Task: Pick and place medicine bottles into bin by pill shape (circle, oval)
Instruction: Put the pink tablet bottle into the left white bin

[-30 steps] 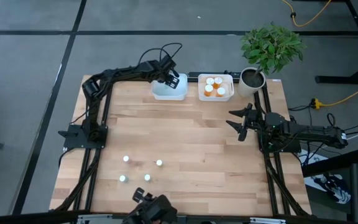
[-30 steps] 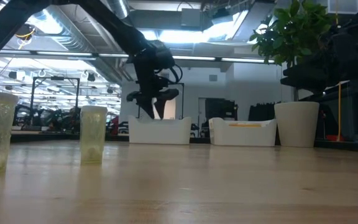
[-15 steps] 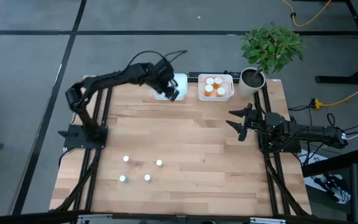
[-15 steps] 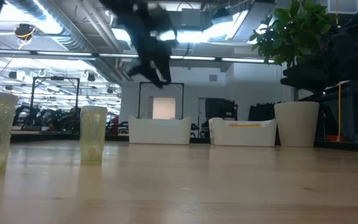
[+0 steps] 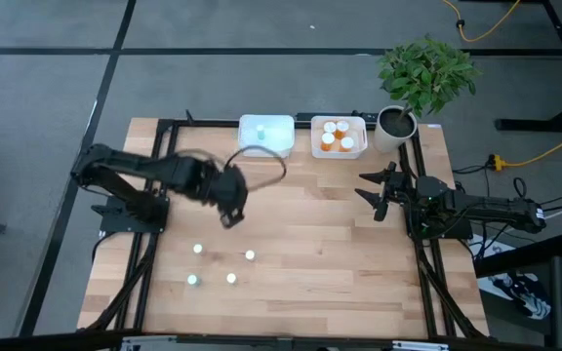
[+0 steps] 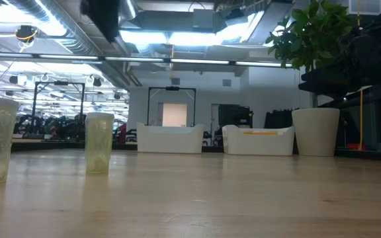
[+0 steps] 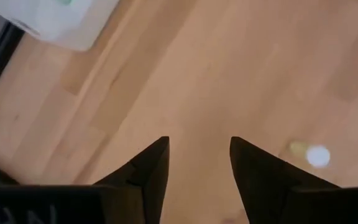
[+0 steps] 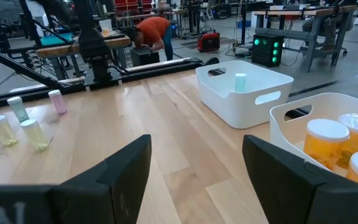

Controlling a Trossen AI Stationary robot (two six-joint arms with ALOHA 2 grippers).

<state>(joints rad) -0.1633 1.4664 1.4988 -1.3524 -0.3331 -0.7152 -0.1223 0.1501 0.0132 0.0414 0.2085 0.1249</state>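
High view shows your left gripper (image 5: 230, 216), fingers apart and empty, hovering mid-desk just behind the four small vials (image 5: 249, 255) near the front edge, far closer than your right gripper (image 5: 374, 197), also apart.

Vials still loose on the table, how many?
4, clustered at the near-left: one, one, one, one. A fifth vial already sits in the left bin.
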